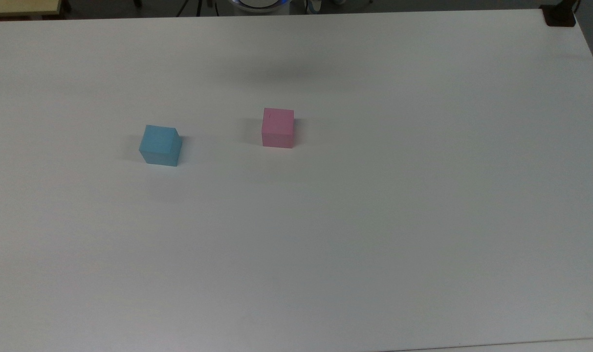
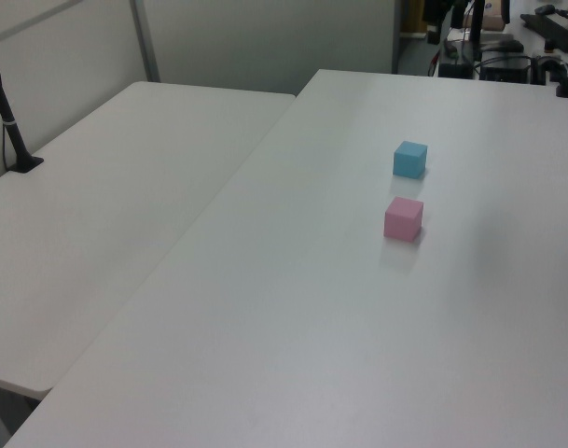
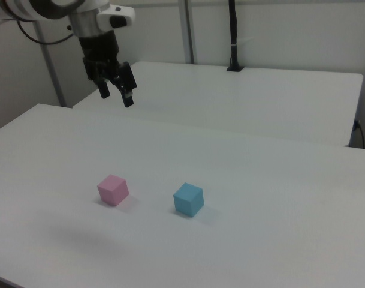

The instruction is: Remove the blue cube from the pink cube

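Right view shows my claw [image 3: 115, 96] high up, fingers spread, holding nothing; blue cube [image 3: 188, 199] sits beside pink cube [image 3: 113, 189], apart; probably light, stiff; grip flat sides.

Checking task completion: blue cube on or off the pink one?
Off. The blue cube sits on the table, apart from the pink cube.

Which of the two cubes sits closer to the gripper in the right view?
The pink cube. In the right view it lies on the table more nearly below the raised, open gripper; the blue cube sits apart, farther toward the right view's right.
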`<state>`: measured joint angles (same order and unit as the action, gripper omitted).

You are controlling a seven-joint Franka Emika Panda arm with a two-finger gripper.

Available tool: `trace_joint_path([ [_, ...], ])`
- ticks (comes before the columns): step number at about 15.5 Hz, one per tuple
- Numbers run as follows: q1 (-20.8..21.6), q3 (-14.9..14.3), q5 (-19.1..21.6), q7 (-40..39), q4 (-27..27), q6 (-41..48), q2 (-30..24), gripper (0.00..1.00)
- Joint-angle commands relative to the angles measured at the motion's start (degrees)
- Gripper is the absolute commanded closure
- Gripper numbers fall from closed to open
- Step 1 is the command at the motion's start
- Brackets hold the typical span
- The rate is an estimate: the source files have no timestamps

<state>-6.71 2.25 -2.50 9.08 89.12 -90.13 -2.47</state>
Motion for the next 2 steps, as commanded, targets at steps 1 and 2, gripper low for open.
trace_joint_path([
  [1,4.87,-4.27,0.74,-0.81,2.2,-0.84,-1.31,0.0],
  [2,4.78,-4.27,0.92,-2.21,2.46,-1.71,-1.31,0.0],
])
